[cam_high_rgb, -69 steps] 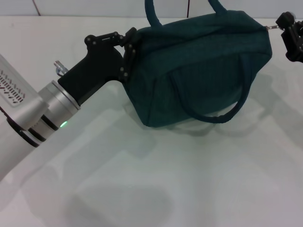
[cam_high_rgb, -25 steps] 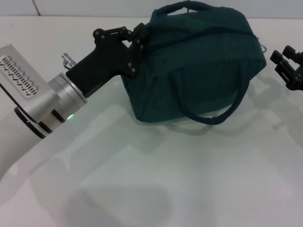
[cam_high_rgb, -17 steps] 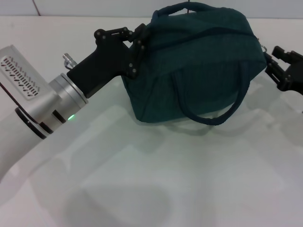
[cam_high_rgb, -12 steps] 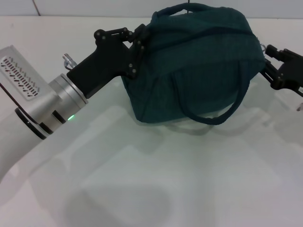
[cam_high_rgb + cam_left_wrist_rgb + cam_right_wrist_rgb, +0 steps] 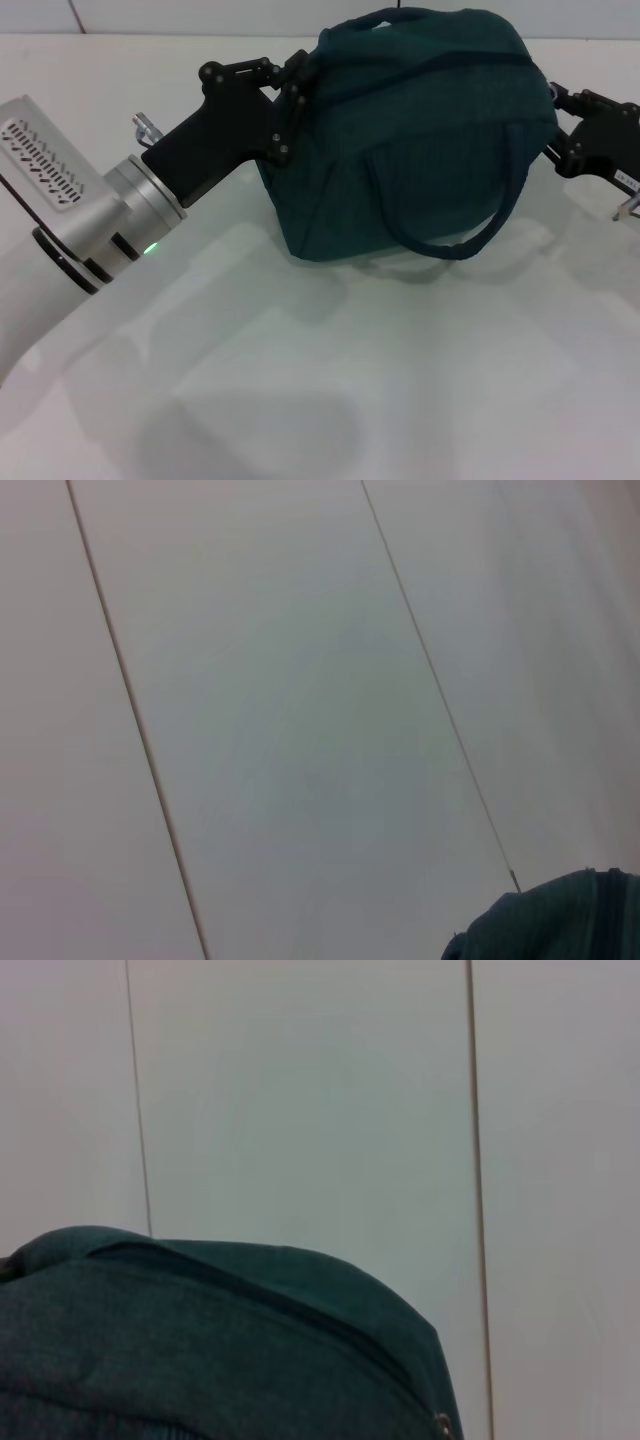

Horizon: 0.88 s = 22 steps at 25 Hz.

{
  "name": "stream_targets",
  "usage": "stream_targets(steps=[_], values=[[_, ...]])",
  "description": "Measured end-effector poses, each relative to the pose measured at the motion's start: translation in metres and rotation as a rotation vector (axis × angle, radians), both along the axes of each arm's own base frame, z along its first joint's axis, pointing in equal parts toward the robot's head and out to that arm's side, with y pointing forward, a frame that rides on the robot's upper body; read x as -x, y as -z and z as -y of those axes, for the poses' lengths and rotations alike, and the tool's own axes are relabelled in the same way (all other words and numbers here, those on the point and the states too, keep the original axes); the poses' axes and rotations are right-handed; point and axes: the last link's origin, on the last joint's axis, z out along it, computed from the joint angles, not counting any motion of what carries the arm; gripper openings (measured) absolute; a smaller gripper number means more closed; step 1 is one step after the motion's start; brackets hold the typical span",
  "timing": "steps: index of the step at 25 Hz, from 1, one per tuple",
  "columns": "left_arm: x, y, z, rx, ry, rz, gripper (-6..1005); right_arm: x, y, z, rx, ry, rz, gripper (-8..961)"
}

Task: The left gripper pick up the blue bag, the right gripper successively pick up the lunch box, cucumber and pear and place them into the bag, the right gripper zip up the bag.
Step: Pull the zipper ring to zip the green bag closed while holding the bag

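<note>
The blue bag (image 5: pixel 420 150), dark teal with two handles, stands on the white table, its left end raised. My left gripper (image 5: pixel 285 100) is shut on that left end. My right gripper (image 5: pixel 556 125) is at the bag's right end, against the fabric near the zip's end, with its fingers apart. The right wrist view shows the bag's top (image 5: pixel 200 1350) with the zip line closed and a metal pull (image 5: pixel 441 1424). The left wrist view shows only a corner of the bag (image 5: pixel 560 920). Lunch box, cucumber and pear are out of view.
The white table (image 5: pixel 380 380) stretches in front of the bag. A tiled wall (image 5: pixel 300 680) stands behind the table.
My right gripper has moved down at the bag's right end. The bag and left arm have stayed in place over the last second.
</note>
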Motion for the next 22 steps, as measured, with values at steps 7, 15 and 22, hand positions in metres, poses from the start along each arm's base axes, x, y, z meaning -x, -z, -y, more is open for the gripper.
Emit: stream_targets(steps=[7,15,22], values=[[0.0,-0.0004,-0.0004,-0.003,-0.002,0.002,53,0.0068,0.0019,-0.0051,0.0,-0.018,0.009,343],[-0.0011,0.0005,-0.0003,0.001,0.002,0.001,52,0.0075,0.0029,-0.0058,0.001,-0.019,0.015,336],[-0.0016,0.001,-0.0002,0.003,0.004,0.001,54,0.0071,0.003,-0.0055,-0.001,-0.018,0.016,232]])
